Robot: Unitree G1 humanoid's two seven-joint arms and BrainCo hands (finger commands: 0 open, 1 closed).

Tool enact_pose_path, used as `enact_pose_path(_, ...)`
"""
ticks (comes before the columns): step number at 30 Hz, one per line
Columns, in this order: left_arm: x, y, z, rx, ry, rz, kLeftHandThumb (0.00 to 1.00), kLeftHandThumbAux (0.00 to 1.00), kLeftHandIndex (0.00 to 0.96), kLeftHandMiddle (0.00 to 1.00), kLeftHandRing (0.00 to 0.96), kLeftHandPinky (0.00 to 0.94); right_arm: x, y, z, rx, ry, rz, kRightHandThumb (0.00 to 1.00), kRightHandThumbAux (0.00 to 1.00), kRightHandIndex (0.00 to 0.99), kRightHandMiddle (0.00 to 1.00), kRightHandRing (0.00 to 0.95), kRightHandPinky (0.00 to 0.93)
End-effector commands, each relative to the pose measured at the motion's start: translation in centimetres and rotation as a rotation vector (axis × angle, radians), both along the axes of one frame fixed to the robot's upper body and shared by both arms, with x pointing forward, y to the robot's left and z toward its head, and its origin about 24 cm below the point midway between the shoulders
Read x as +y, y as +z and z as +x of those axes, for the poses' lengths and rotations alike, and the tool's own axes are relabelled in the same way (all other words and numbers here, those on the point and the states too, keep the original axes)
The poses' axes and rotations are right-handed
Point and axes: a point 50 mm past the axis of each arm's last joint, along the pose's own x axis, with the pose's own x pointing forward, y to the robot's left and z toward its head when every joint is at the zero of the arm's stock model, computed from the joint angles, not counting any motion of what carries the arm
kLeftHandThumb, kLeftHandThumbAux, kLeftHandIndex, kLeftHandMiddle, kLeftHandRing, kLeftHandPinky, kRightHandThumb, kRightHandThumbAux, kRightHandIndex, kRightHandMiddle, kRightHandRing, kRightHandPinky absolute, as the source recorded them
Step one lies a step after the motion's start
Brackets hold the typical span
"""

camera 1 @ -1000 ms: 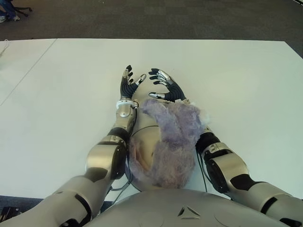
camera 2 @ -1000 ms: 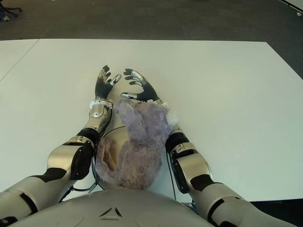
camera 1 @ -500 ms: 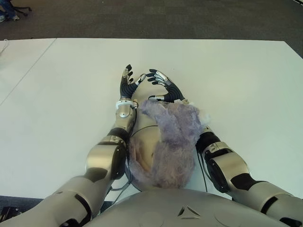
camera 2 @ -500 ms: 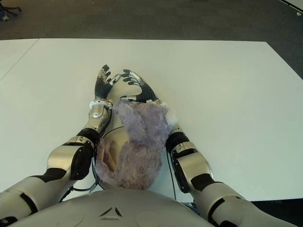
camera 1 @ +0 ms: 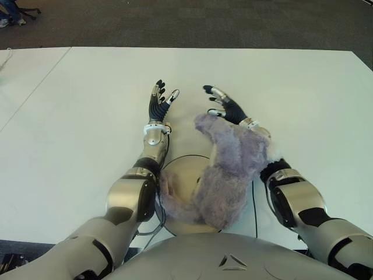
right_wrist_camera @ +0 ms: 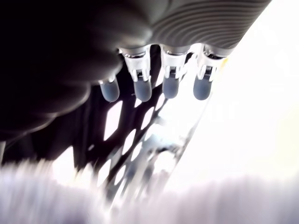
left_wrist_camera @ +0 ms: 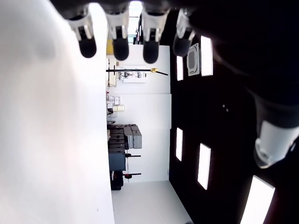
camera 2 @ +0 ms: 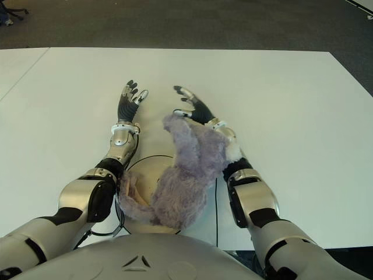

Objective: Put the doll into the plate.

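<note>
Loosely, doll (camera 1: pixel 230 166) draped behind right hand (camera 1: pixel 224 107)

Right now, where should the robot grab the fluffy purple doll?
Probably the doll's thick middle, coming from the robot's right side. It lies draped along the right forearm, its lower end over the plate, so neither hand holds it. The right hand is open past the doll's top, and the left hand is open beside it. The middle looks bulkiest and easiest to wrap the fingers around.
</note>
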Motion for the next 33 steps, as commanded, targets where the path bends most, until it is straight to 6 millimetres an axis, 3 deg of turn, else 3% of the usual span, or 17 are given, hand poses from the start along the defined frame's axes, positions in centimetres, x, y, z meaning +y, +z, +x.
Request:
enact_pose_path(1, -0.6, -9.1, -7.8, 0.481, 0.025, -0.013, 0.0, 0.532, 0.039, 0.119, 0.097, 0.041, -3.7, 2.5, 2.2, 0.011, -0.166, 0.071, 0.0, 0.469, 0.0, 0.0, 0.0, 0.0)
enact_pose_path(9, -0.6, -9.1, -7.7, 0.485, 0.029, -0.015, 0.0, 0.534, 0.064, 0.138, 0.11, 0.025, -7.3, 5.0, 3.3, -0.009, -0.3, 0.158, 0.0, 0.507, 0.0, 0.0, 0.0, 0.0)
enact_pose_path(14, -0.6, -9.1, -7.6, 0.489, 0.026, -0.025, 0.0, 0.521, 0.066, 0.141, 0.115, 0.037, -8.7, 5.2, 3.5, 0.016, -0.367, 0.166, 0.0, 0.516, 0.0, 0.0, 0.0, 0.0)
enact_pose_path(21, -0.7, -9.0, -7.8, 0.457, 0.01, 0.001, 0.0, 0.5, 0.057, 0.134, 0.11, 0.021, -9.3, 4.1, 3.1, 0.055, -0.417, 0.146, 0.0, 0.521, 0.0, 0.0, 0.0, 0.0)
enact_pose_path(33, -0.6, -9.0, -7.6, 0.474, 0.016, -0.016, 0.0, 0.486, 0.062, 0.134, 0.108, 0.012, -9.6, 3.7, 3.0, 0.078, -0.432, 0.115, 0.0, 0.545, 0.0, 0.009, 0.0, 0.0)
